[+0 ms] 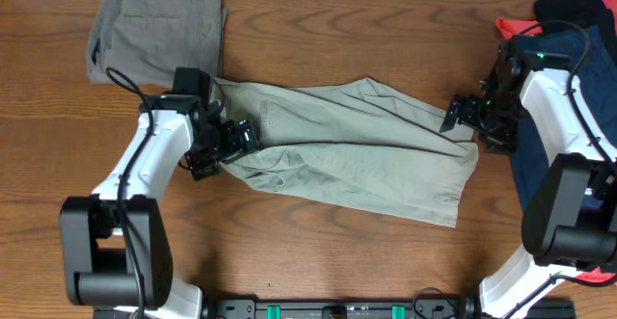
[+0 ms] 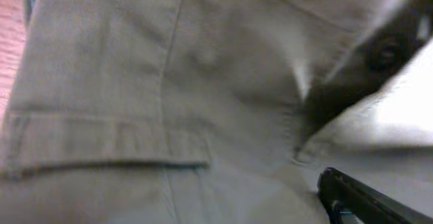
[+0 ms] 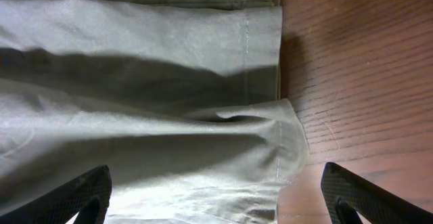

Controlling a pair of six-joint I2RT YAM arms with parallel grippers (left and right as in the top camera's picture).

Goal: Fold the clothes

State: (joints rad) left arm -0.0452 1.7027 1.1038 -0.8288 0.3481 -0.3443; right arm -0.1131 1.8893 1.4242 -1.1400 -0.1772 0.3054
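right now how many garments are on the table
5: khaki shorts mid-table, folded grey pair top left, navy one at right edge, red and black ones above it; more may be hidden there.

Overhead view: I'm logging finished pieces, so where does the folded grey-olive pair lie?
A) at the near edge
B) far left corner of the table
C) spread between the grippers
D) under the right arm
B: the grey-olive pair lies folded at the far left corner of the table; the khaki shorts lie spread in the middle.

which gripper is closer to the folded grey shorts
Left. The left gripper is near the folded grey shorts, at the khaki shorts' left end; the right gripper is at their right end.
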